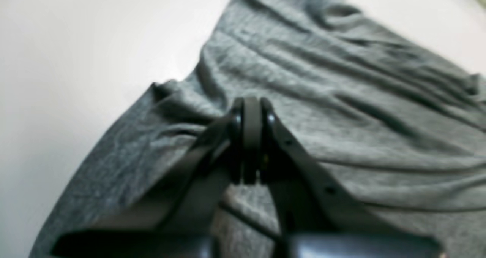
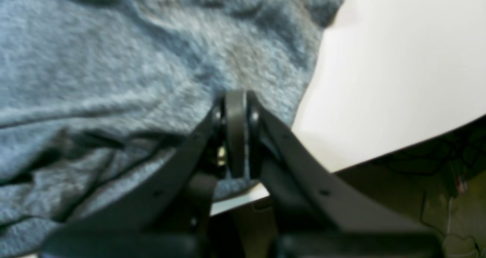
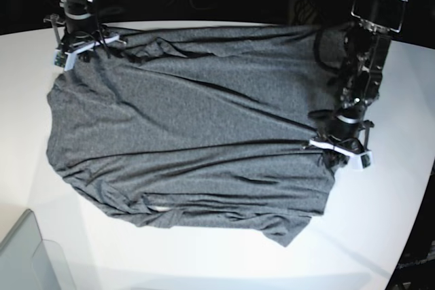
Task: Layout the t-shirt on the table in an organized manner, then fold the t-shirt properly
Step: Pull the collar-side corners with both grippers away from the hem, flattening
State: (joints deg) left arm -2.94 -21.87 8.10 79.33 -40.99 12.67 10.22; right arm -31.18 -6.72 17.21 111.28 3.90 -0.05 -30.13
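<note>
A dark heather-grey, soft knit short-sleeved t-shirt [image 3: 190, 127] lies spread across the large glossy white tabletop [image 3: 394, 236] with its curved edge, covering most of the tabletop's middle in the base view. The cloth is mostly opened out but far from smooth: long creases run across it, and its nearer edge is bunched into rumpled folds, with one corner of the t-shirt hanging out toward the tabletop's near edge.

The left gripper [image 3: 333, 146] hovers above the t-shirt's edge on the right side of the base view. In the left wrist view the left gripper [image 1: 251, 115] has its black fingers [image 1: 235, 121] drawn together, with wrinkles of the t-shirt [image 1: 341, 98] running on beneath its tip, and it hovers above the cloth without pinching it; bare tabletop [image 1: 76, 60] lies beside the t-shirt there.

The right gripper [image 3: 85, 45] moves in the air above the t-shirt's far corner on the left side of the base view, close to the tabletop's far edge. In the right wrist view the right gripper [image 2: 236, 110] also has its fingers [image 2: 216, 117] pressed together, its tip above the t-shirt [image 2: 114, 68] close to the hem; whether cloth is caught between them cannot be told through the blur. The tabletop [image 2: 379, 79] shows just beside it.

A translucent grey bin corner [image 3: 27, 256] stands on the tabletop's near left corner, apart from the t-shirt.
</note>
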